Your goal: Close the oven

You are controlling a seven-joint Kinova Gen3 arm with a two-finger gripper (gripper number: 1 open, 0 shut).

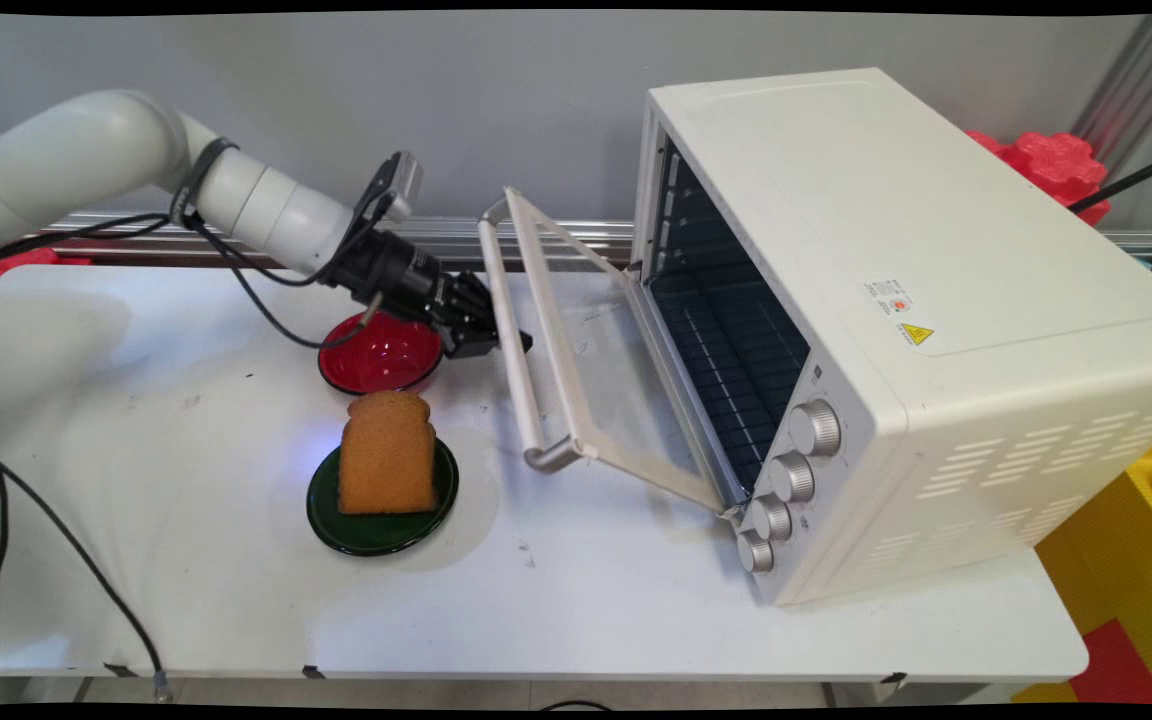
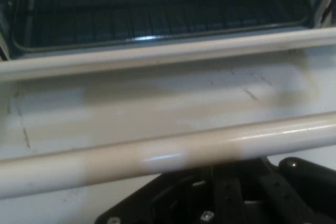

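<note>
nearest the standing camera we see a slice of bread (image 1: 387,453) upright on a dark green plate (image 1: 381,530), toward the tabletop's (image 1: 636,600) near edge. from the gripper (image 1: 511,343) outward: its black linkage (image 2: 220,192) rises at the bottom of the hand view, right behind the cream handle bar (image 2: 168,153) of the oven door (image 1: 591,360). in the main view the gripper's tip meets that bar (image 1: 516,340) partway along it, but the bar covers part of the fingers, so we cannot tell whether the gripper is clenched on the bar or released. the door hangs partly open, tilted out from the white toaster oven (image 1: 896,330) at the tabletop's right side. just behind the gripper sits a red bowl (image 1: 381,355), partly covered by the wrist; only the main view shows it, the bread and the oven's four knobs (image 1: 786,480). the hand view alone looks through the door glass at the dark wire rack (image 2: 157,9) inside; the fingers themselves are cut off there.
</note>
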